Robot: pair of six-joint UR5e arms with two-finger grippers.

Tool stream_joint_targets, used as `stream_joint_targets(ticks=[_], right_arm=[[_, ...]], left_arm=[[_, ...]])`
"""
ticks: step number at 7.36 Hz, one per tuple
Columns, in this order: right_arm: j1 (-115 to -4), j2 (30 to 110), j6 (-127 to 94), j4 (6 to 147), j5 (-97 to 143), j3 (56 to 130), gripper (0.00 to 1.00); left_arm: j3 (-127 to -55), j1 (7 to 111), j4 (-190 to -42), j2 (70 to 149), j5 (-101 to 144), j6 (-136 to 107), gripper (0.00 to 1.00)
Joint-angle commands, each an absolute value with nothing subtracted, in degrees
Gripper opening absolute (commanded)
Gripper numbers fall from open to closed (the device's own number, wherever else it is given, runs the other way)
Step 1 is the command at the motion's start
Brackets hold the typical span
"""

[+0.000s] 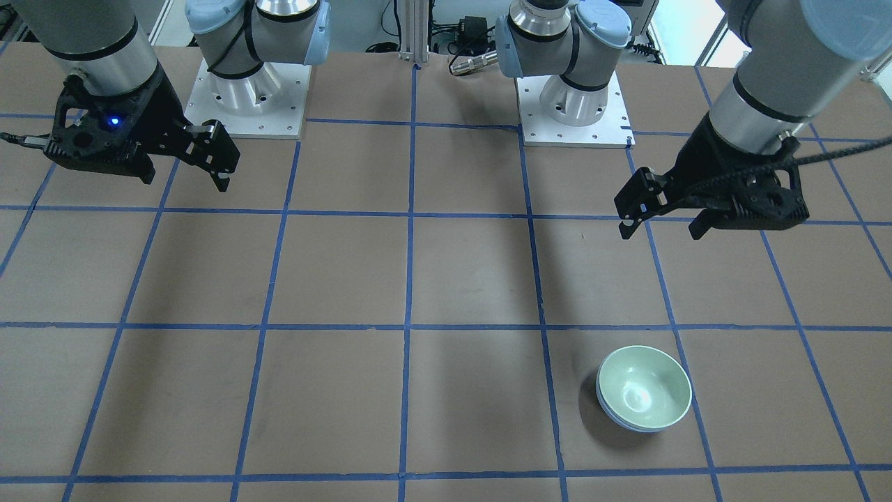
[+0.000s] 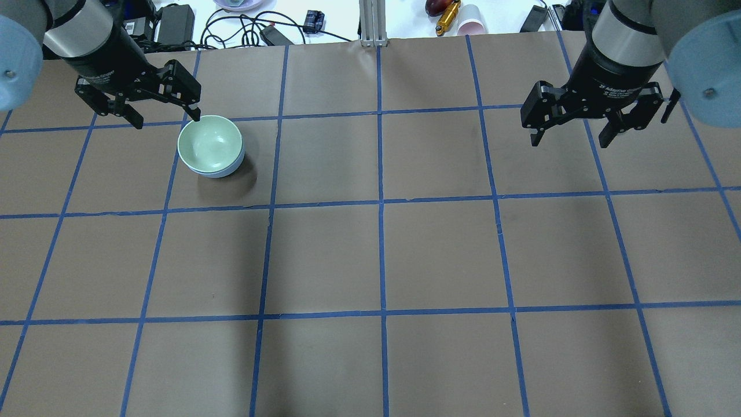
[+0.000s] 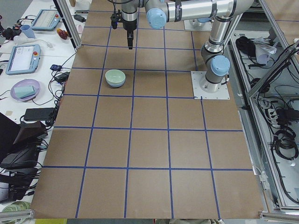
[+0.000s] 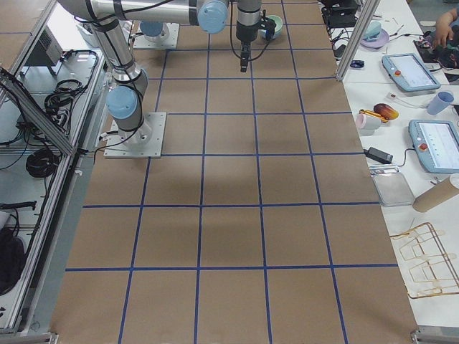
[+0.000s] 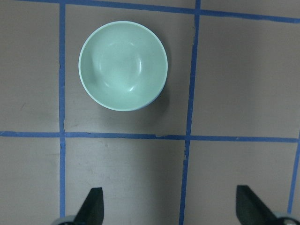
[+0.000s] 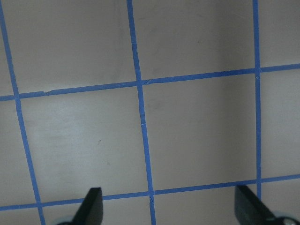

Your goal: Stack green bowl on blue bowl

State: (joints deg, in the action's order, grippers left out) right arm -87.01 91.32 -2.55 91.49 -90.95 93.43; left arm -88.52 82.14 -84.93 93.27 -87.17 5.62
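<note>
The green bowl (image 1: 644, 394) sits nested inside the blue bowl (image 1: 625, 422), of which only a thin rim shows beneath it. The stack stands on the brown table on my left side, in the overhead view (image 2: 209, 145), the left wrist view (image 5: 123, 65) and the exterior left view (image 3: 115, 77). My left gripper (image 2: 168, 120) is open and empty, held above the table just beside the stack and apart from it; its fingertips (image 5: 95, 198) show at the bottom of the wrist view. My right gripper (image 2: 570, 143) is open and empty, far from the bowls over bare table (image 6: 197, 131).
The two arm bases (image 1: 247, 97) (image 1: 575, 104) stand at the robot's edge of the table. Cables, a pink cup (image 2: 472, 26) and small items lie beyond the table's far edge. Teach pendants (image 4: 409, 68) and trays sit on side benches.
</note>
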Motion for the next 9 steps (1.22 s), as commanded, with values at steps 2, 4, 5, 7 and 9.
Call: stream_joint_targets(ticks=[2, 4, 5, 7, 9], right_arm=[[-87.01, 91.32, -2.55, 91.49, -90.97, 93.43, 1.00], [-87.01, 91.32, -2.55, 91.49, -90.97, 93.51, 1.00], [-87.01, 91.32, -2.55, 91.49, -90.97, 93.43, 1.00], [-87.01, 91.32, -2.55, 91.49, -90.97, 93.51, 1.00], [-87.01, 91.32, -2.55, 91.49, -90.97, 93.43, 1.00]], left_arm=[[-88.77, 85.33, -86.66, 88.69, -88.15, 4.57, 1.00], [-88.86, 88.49, -86.31, 88.24, -92.01, 4.57, 1.00], [-88.94, 89.03, -85.96, 88.50, -92.02, 3.87, 1.00], [-88.94, 89.03, -85.69, 88.68, -91.23, 2.72, 1.00], [-88.86, 89.03, -85.69, 88.95, -91.23, 2.64, 1.00]])
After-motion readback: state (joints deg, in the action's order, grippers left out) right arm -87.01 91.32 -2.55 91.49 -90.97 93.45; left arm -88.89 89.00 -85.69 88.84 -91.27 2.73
